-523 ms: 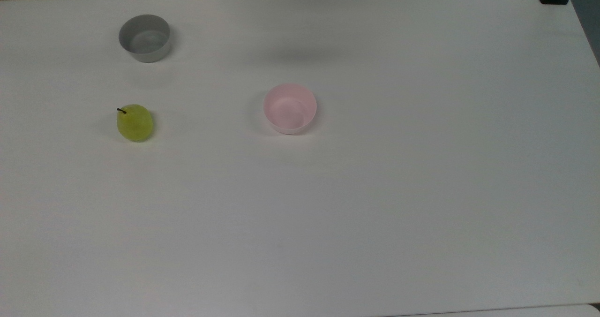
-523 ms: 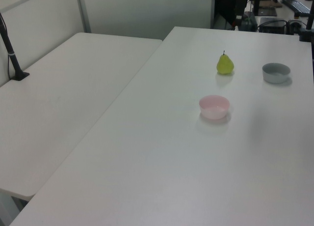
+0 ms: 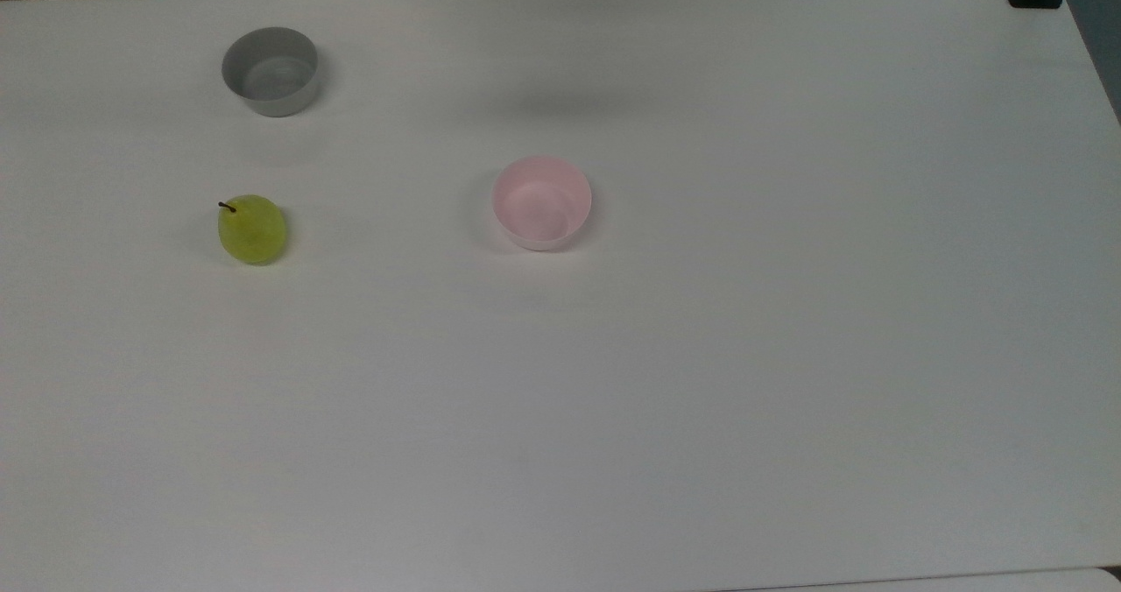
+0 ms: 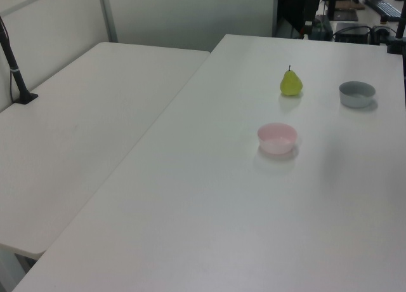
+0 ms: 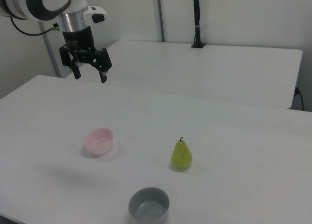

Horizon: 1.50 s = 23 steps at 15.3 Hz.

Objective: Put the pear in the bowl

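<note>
smooth pink plastic bowl [image 3: 541, 202], matt white table [image 3: 701, 355], glossy pear [image 3: 252, 229]

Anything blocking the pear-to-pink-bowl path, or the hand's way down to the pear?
Nothing visible. The pear and pink bowl have bare table between them; the grey bowl sits off that line. The open hand hangs high, apart from all three.

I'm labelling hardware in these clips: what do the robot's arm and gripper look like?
In the right view, the arm is glossy white with rounded segments and dark joint rings. A silver-grey cylindrical wrist section leads to a black gripper with two black fingers. A dark cable runs along the arm's side.
</note>
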### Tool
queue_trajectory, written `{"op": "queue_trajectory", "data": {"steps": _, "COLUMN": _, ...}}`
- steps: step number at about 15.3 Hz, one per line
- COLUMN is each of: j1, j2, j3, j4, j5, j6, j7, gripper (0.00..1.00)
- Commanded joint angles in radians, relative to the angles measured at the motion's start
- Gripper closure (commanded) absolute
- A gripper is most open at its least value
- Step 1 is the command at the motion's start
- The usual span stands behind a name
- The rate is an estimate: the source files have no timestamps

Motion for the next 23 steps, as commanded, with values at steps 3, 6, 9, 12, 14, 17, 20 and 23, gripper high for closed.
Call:
{"op": "queue_trajectory", "data": {"steps": 3, "j1": 0.016, "j2": -0.011, "j3": -0.007, "j4": -0.014, "j5": -0.016, "j6": 0.004, "j7": 0.02, "gripper": 0.0}}
{"op": "queue_trajectory", "data": {"steps": 6, "j1": 0.021, "j2": -0.009, "j3": -0.009, "j4": -0.014, "j5": -0.018, "j6": 0.004, "j7": 0.005, "gripper": 0.0}}
{"op": "queue_trajectory", "data": {"steps": 9, "j1": 0.018, "j2": 0.0, "j3": -0.01, "j4": -0.014, "j5": -0.019, "j6": 0.002, "j7": -0.087, "gripper": 0.0}}
{"op": "queue_trajectory", "data": {"steps": 12, "j1": 0.005, "j2": 0.0, "j3": -0.027, "j4": -0.006, "j5": -0.031, "j6": 0.002, "j7": -0.266, "gripper": 0.0}}
{"op": "queue_trajectory", "data": {"steps": 14, "j1": 0.002, "j2": 0.009, "j3": -0.039, "j4": 0.015, "j5": -0.07, "j6": -0.019, "j7": -0.319, "gripper": 0.0}}
{"op": "queue_trajectory", "data": {"steps": 17, "j1": 0.002, "j2": 0.041, "j3": -0.085, "j4": 0.043, "j5": -0.076, "j6": -0.016, "j7": -0.324, "gripper": 0.0}}
{"op": "queue_trajectory", "data": {"steps": 20, "j1": 0.004, "j2": 0.074, "j3": -0.145, "j4": 0.072, "j5": -0.08, "j6": -0.016, "j7": -0.321, "gripper": 0.0}}
{"op": "queue_trajectory", "data": {"steps": 23, "j1": 0.004, "j2": 0.107, "j3": -0.183, "j4": 0.077, "j5": -0.079, "j6": -0.006, "j7": -0.33, "gripper": 0.0}}
